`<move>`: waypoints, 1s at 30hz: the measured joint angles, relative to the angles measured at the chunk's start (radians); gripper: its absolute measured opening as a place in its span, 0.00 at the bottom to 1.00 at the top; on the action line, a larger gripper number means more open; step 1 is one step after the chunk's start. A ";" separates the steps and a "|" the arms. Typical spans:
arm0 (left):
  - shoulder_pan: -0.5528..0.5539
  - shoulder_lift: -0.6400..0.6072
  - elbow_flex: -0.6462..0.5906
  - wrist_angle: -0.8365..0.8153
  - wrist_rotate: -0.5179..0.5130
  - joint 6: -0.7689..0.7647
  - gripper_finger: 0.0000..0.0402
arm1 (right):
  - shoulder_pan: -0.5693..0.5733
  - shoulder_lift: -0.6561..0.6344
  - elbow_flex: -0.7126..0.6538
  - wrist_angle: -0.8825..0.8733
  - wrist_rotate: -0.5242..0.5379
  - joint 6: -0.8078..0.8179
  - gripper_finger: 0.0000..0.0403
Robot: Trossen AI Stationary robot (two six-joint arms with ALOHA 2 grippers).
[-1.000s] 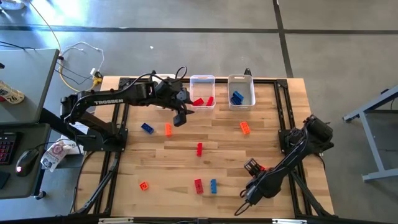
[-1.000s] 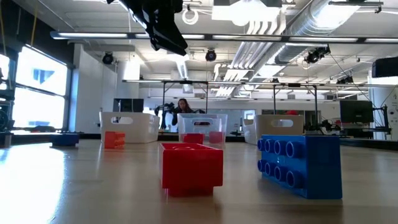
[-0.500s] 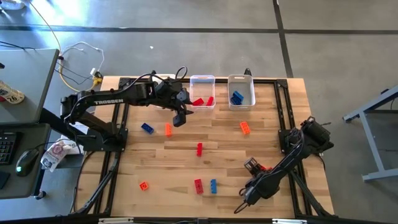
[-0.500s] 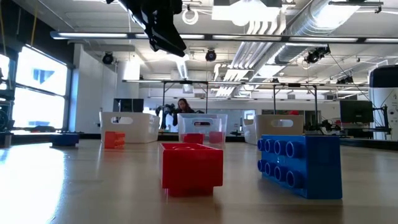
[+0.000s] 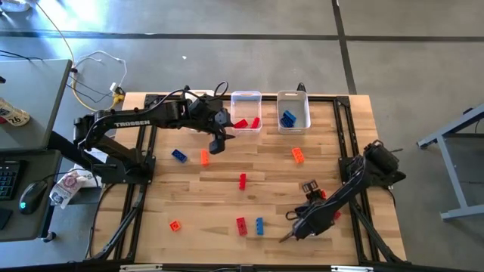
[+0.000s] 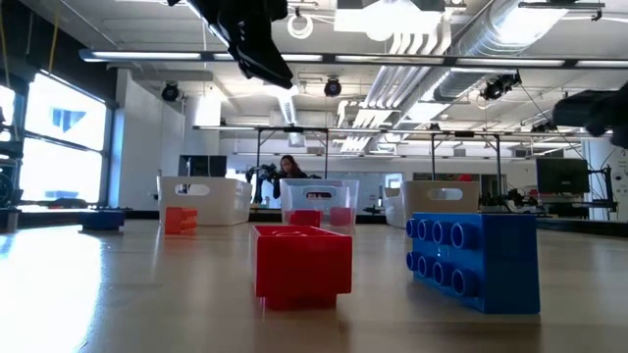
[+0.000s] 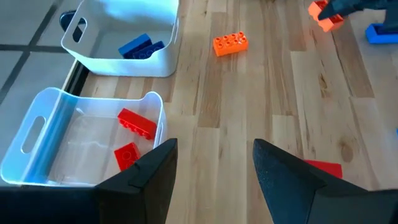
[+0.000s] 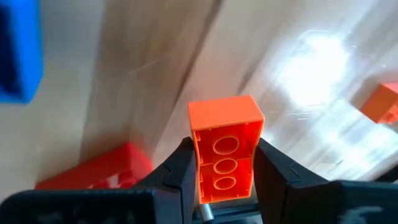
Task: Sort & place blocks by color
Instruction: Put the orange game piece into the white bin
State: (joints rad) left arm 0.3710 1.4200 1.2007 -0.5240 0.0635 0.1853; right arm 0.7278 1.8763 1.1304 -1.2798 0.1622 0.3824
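My right gripper [image 5: 288, 236] hovers low near the table's near edge, just right of a red block [image 5: 241, 225] and a blue block [image 5: 259, 225], and is shut on an orange block [image 8: 224, 149]. My left gripper [image 5: 217, 145] is open and empty, raised near the red bin [image 5: 246, 111]. That bin holds red blocks [image 7: 135, 123]; the blue bin [image 5: 292, 111] holds blue blocks [image 7: 142, 46]. Loose on the table lie a blue block [image 5: 179, 156], orange blocks [image 5: 205, 157], [image 5: 298, 155], [image 5: 175, 225] and a red block [image 5: 242, 180]. My right gripper pinches the orange block between its two fingers [image 8: 183, 171], one on each long side [image 8: 198, 165]. The block's hollow underside with its round tubes [image 8: 221, 165] faces the wrist camera, and its free end sticks out past the fingers. The arm hides the hold from above.
The low view shows three white bins in a row at the far edge [image 6: 204, 199], [image 6: 319, 201], [image 6: 439, 199], with a red block [image 6: 302, 260] and a blue block [image 6: 476, 257] close to the camera. Bare wood lies at mid-table [image 5: 272, 177]. A person sits far behind.
My right arm has swung toward the table's left and far side, its wrist coming nearer mid-table and rising into the low view's right edge, with the gripper drawing slightly away from the blue and red blocks at the near edge.
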 joint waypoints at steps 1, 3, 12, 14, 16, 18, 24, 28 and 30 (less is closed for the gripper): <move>0.000 0.000 0.000 0.000 0.000 0.009 0.49 | -0.009 0.000 0.000 0.001 0.006 0.008 0.24; 0.000 0.000 0.000 0.000 0.000 0.026 0.49 | -0.027 0.000 0.000 0.001 0.023 0.024 0.24; 0.001 0.000 0.000 0.001 -0.002 0.102 0.49 | -0.135 -0.038 0.000 0.022 0.159 0.070 0.24; 0.001 0.000 0.000 0.000 -0.023 0.106 0.49 | -0.165 -0.064 0.000 0.046 0.191 0.073 0.24; 0.001 0.000 0.000 0.000 -0.052 0.106 0.49 | -0.199 -0.095 0.000 0.074 0.222 0.067 0.24; 0.003 0.000 0.000 0.000 -0.068 0.106 0.50 | -0.234 -0.126 0.000 0.109 0.248 0.058 0.24; 0.003 0.000 0.000 -0.003 -0.106 0.100 0.55 | -0.334 -0.205 0.000 0.220 0.319 0.014 0.24; 0.003 0.000 0.000 -0.003 -0.189 0.080 0.60 | -0.387 -0.248 0.000 0.330 0.358 -0.051 0.24; 0.003 0.000 0.000 -0.003 -0.208 0.078 0.62 | -0.410 -0.267 0.000 0.385 0.372 -0.094 0.24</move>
State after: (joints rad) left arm 0.3740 1.4201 1.2003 -0.5274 -0.1443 0.2637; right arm 0.3179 1.6094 1.1305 -0.8943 0.5344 0.2884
